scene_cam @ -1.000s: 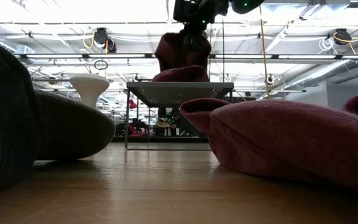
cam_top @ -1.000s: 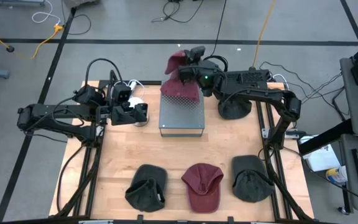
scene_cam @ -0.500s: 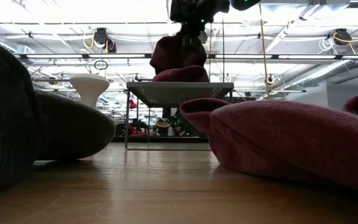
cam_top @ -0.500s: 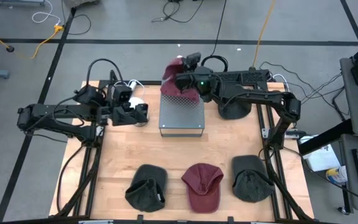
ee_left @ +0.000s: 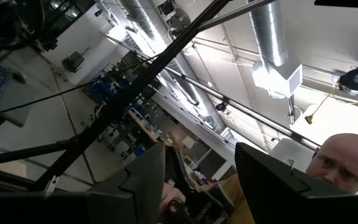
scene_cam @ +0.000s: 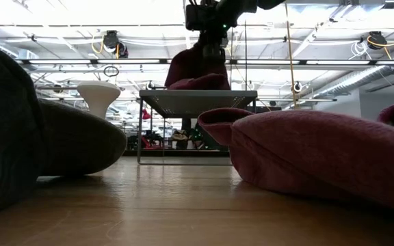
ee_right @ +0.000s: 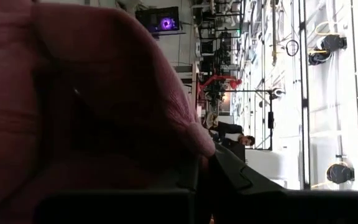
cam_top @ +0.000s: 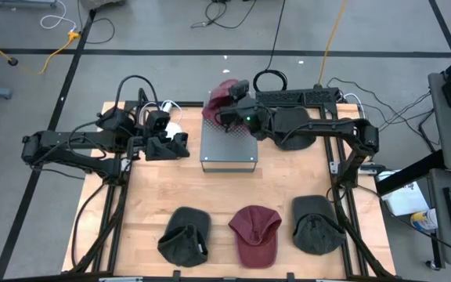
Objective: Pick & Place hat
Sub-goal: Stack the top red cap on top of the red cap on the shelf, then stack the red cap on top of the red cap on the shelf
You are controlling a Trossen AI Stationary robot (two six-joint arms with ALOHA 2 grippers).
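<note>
A maroon hat [cam_top: 221, 92] sits at the far left corner of a grey perforated metal stand [cam_top: 228, 145]. In the low view the hat [scene_cam: 195, 71] rests with its underside on the stand top [scene_cam: 193, 96]. My right gripper [cam_top: 229, 110] is over the hat and shut on it; its wrist view is filled with maroon cloth [ee_right: 92, 93]. My left gripper [cam_top: 172, 143] waits to the stand's left, open, fingers [ee_left: 143, 177] pointing sideways, just above level. My right gripper [scene_cam: 211, 24] comes at the maroon hat from the side, nearly level, and pinches the cloth at its top [scene_cam: 207, 53]. The hat's bulk hides the place of contact in the wrist view. The hat's lower part lies on the stand top.
Three hats lie along the near edge: dark green [cam_top: 185, 235], maroon [cam_top: 255, 233], dark green [cam_top: 315, 225]. Another dark hat [cam_top: 292, 139] lies under the right arm. A white mushroom-shaped object [scene_cam: 98, 96] stands by the left gripper. A person's head [ee_left: 337, 162] shows beyond the table.
My right gripper has moved down and toward the table's near side, staying shut on the maroon hat. The hat, which hung taller above the stand, has come down and now sits bunched on the stand top.
</note>
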